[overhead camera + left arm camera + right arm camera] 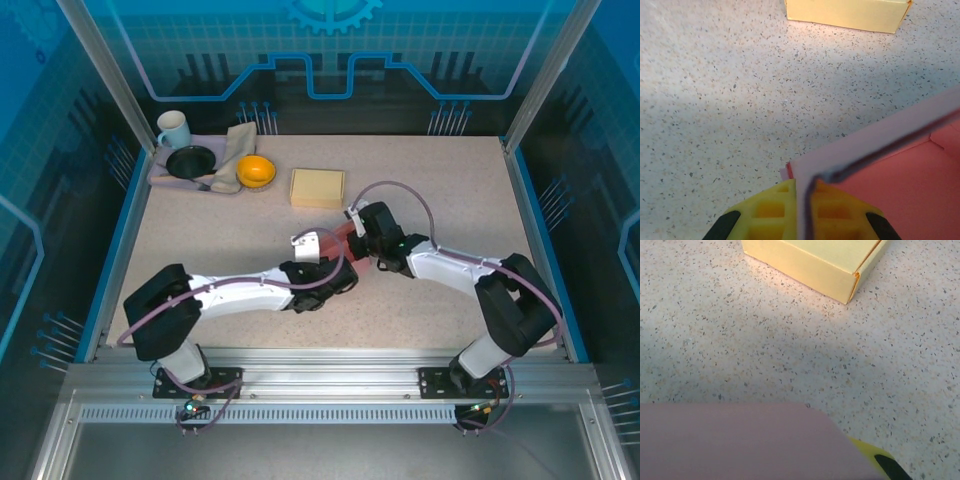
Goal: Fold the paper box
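Held up above mid-tabletop, the pink box lies between two arms, near a yellow box. The left tool is clamped on its wall edge. The right tool reaches the box; its jaws are nearly shut.

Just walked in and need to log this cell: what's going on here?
Both arms meet over a partly folded pink paper box held above the table. The left pincer is shut on the edge of one raised wall. The right pincer is at the box too, a pink panel across its camera; its jaws are nearly shut. A finished yellow box sits farther back, untouched.
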